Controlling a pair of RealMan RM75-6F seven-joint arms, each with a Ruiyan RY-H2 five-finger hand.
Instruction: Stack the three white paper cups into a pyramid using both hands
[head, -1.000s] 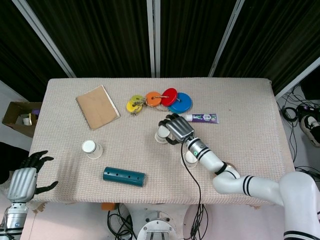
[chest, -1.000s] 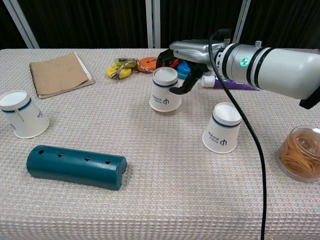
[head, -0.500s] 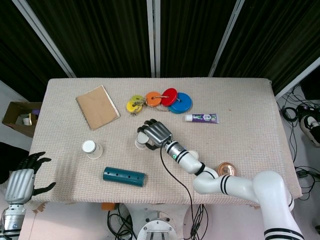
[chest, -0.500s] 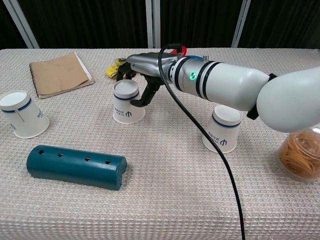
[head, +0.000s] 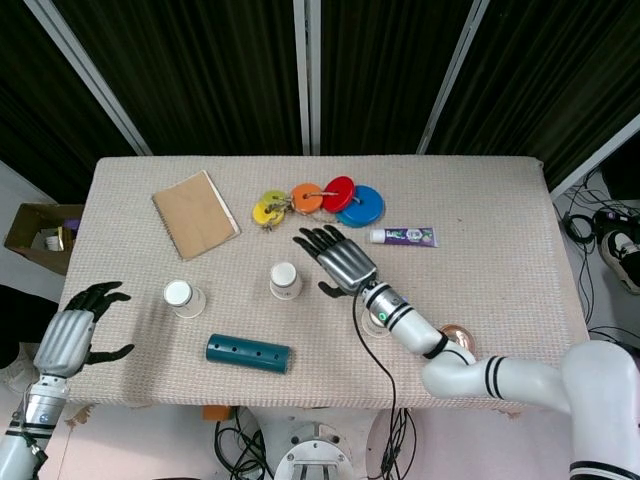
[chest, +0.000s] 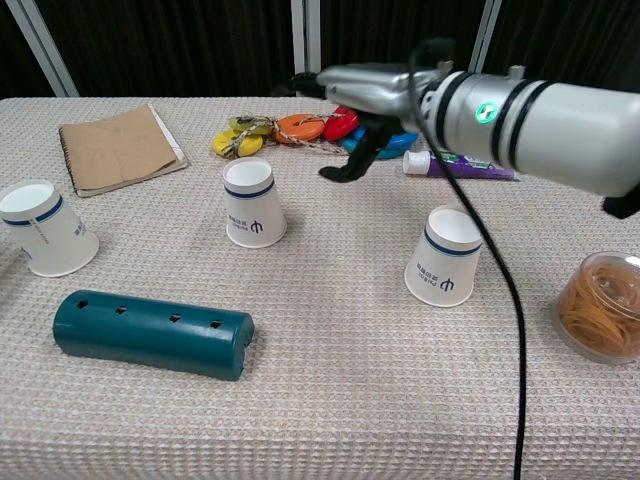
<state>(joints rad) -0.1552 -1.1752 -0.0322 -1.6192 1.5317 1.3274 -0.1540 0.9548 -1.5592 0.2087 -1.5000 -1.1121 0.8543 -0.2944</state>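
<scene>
Three white paper cups with blue bands stand upside down on the woven cloth. The middle cup (head: 285, 280) (chest: 253, 203) stands alone, with nothing touching it. To its right my right hand (head: 335, 260) (chest: 362, 105) hovers open, fingers spread, a short gap away from it. The left cup (head: 183, 297) (chest: 48, 240) stands near the table's left side. The right cup (chest: 447, 256) shows in the chest view; in the head view my right forearm covers most of it. My left hand (head: 75, 338) hangs open over the table's left edge.
A teal cylinder (chest: 150, 333) (head: 248, 352) lies in front of the cups. At the back are a brown notebook (head: 195, 213), coloured discs (head: 320, 200) and a toothpaste tube (head: 403, 236). A tub of rubber bands (chest: 605, 318) sits at the front right.
My right hand slid the middle cup leftward, then let go of it and drew back to the right with fingers spread. My left hand moved a little farther in over the table.
</scene>
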